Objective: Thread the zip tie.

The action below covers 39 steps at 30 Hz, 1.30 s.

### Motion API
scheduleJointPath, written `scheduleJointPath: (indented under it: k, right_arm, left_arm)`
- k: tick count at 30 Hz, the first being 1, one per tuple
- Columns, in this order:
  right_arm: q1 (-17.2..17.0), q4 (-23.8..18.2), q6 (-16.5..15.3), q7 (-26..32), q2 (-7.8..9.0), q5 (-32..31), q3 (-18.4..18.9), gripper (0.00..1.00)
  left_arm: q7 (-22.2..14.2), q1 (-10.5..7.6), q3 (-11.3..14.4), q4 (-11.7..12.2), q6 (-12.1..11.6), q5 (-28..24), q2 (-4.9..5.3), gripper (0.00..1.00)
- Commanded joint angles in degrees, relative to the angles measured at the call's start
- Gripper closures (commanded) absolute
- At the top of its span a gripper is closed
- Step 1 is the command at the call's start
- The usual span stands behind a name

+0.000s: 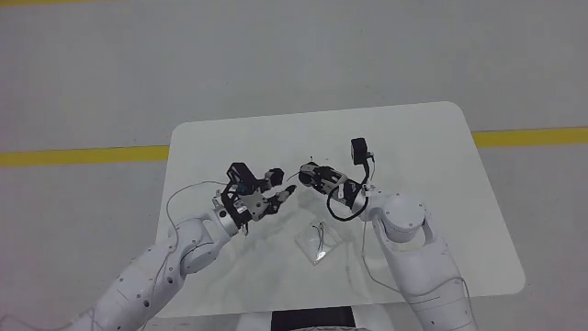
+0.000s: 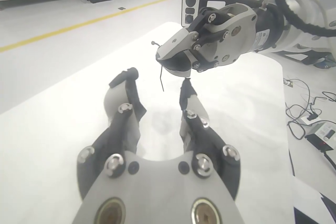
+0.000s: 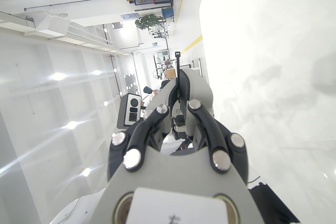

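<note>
Above the middle of the white rounded table [image 1: 413,147], the right claw [image 2: 158,59] is clamped on a thin black plastic zip tie [image 3: 178,66], its tail dangling unlooped near the spread-apart left claw [image 2: 159,77], threading apparently not yet begun.

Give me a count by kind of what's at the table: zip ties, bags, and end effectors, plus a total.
Zip ties out loose: 1, the zip tie
Bags: 1, the clear bag on the table, contents too small to count
End effectors: 2, left end effector open, right end effector shut on the zip tie
Total: 4
</note>
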Motion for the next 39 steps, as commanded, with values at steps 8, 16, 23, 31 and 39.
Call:
scheduleJointPath:
  k: [8, 16, 23, 31, 39]
  right_arm:
    - [0.0, 0.0, 0.0, 0.0, 0.00, 0.0, 0.0, 1.00]
    - [0.0, 0.0, 0.0, 0.0, 0.00, 0.0, 0.0, 1.00]
    - [0.0, 0.0, 0.0, 0.0, 0.00, 0.0, 0.0, 1.00]
    - [0.0, 0.0, 0.0, 0.0, 0.00, 0.0, 0.0, 1.00]
    - [0.0, 0.0, 0.0, 0.0, 0.00, 0.0, 0.0, 1.00]
  left_arm:
    - [0.1, -1.05, 1.2, 0.5, 0.0, -0.4, 0.44, 1.00]
    - [0.4, -1.99, 2.3, 0.6, 0.0, -1.0, 0.89, 0.89]
    - [0.8, -2.84, 3.4, 0.7, 0.0, -1.4, 1.18, 0.86]
    - [1.0, -4.24, 4.5, 1.0, 0.0, -2.0, 1.38, 0.88]
    - [1.0, -5.58, 5.7, 1.4, 0.0, -2.6, 1.31, 0.87]
